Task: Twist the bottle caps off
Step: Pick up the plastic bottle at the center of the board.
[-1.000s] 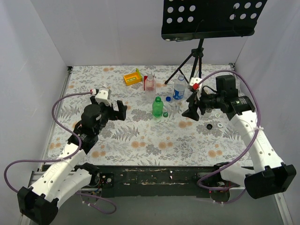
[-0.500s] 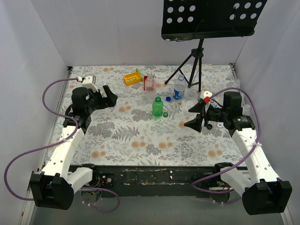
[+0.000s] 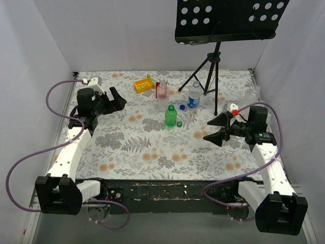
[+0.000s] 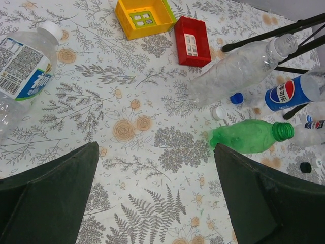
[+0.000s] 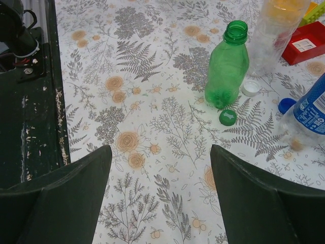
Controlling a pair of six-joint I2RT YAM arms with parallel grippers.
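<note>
Bottle caps lie loose among the bottles in the top view: a green cap point(image 3: 179, 124) sits just beside the upright green bottle point(image 3: 170, 116), and a blue cap point(image 3: 183, 107) lies between that bottle and the blue-labelled bottle point(image 3: 194, 95). The pinkish bottle point(image 3: 162, 90) stands behind them, near the yellow box point(image 3: 143, 83). The left gripper point(image 3: 119, 99) hangs over the left of the table and the right gripper point(image 3: 209, 129) over the right. Both are well apart from the bottles, with jaws spread and nothing between them.

From the left wrist, the green bottle point(image 4: 249, 136) and a clear bottle point(image 4: 244, 63) both show bare necks. A white cap point(image 4: 219, 112) and a blue cap point(image 4: 235, 98) lie between them, and a black cap point(image 4: 305, 167) lies further off. At the left edge one labelled bottle point(image 4: 23, 61) has its white cap point(image 4: 51, 29) on, so by my judgement at least that one is left to do. The left gripper point(image 4: 157, 203) is spread wide and empty, touching nothing.

From the right wrist, the green bottle point(image 5: 227, 63) stands open with its green cap point(image 5: 228, 117) at its foot, and the white cap point(image 5: 250, 88) and blue cap point(image 5: 286, 104) lie near. The right gripper point(image 5: 160, 198) is spread apart and holds nothing.
</note>
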